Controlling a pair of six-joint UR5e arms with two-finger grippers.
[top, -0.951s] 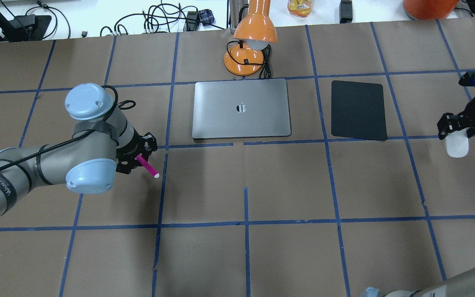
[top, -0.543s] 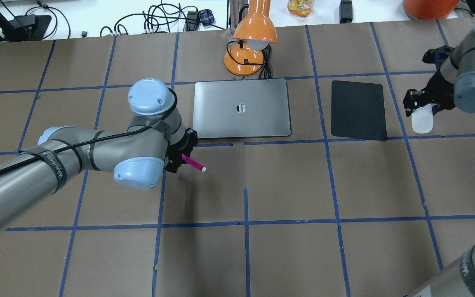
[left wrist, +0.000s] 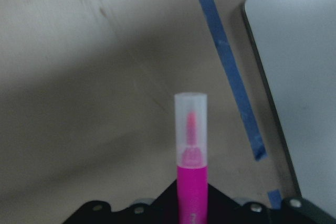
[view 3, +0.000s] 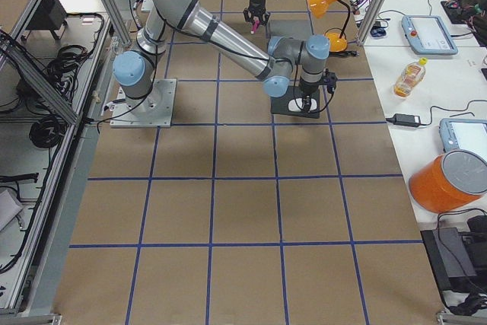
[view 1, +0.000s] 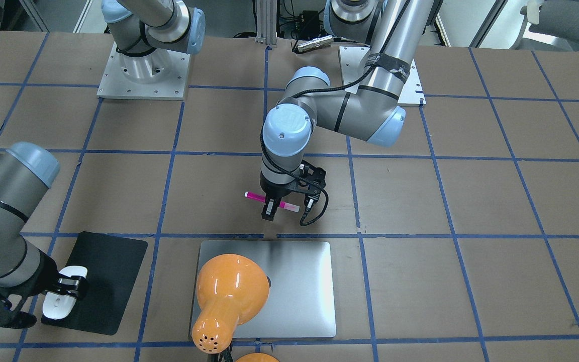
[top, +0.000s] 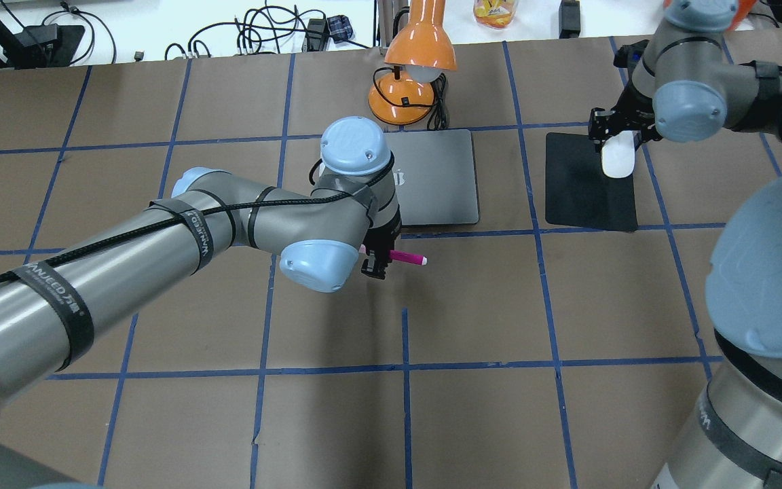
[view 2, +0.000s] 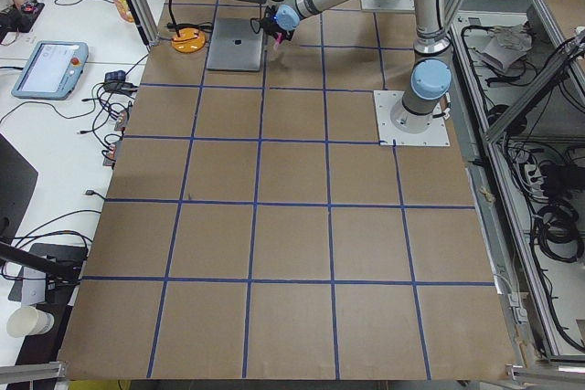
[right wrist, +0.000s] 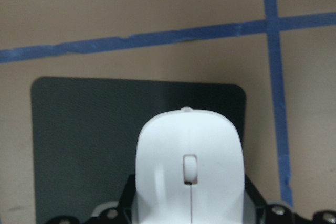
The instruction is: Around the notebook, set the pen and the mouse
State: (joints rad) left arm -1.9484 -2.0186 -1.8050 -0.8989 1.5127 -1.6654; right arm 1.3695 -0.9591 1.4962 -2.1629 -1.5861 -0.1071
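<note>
The silver-grey notebook [top: 440, 178] lies closed at the table's middle, partly hidden by my left arm. My left gripper [top: 379, 261] is shut on the magenta pen [top: 406, 257], which lies level just off the notebook's near edge, cap end pointing left. In the left wrist view the pen [left wrist: 191, 153] hangs over brown paper beside the notebook's corner [left wrist: 299, 77]. My right gripper [top: 618, 139] is shut on the white mouse [top: 618, 157] over the far right part of the black mat [top: 584, 197]. The right wrist view shows the mouse [right wrist: 189, 174] above that mat [right wrist: 84, 145].
An orange desk lamp [top: 413, 64] stands just behind the notebook, its cable beside the base. In the front-facing view the lamp's shade [view 1: 229, 289] covers part of the notebook [view 1: 302, 286]. Blue tape lines grid the brown table. Cables and a bottle lie beyond the far edge.
My left arm has carried the pen rightward, from left of the notebook to just before its near edge. My right arm has brought the mouse leftward and farther back, to above the black mat.
</note>
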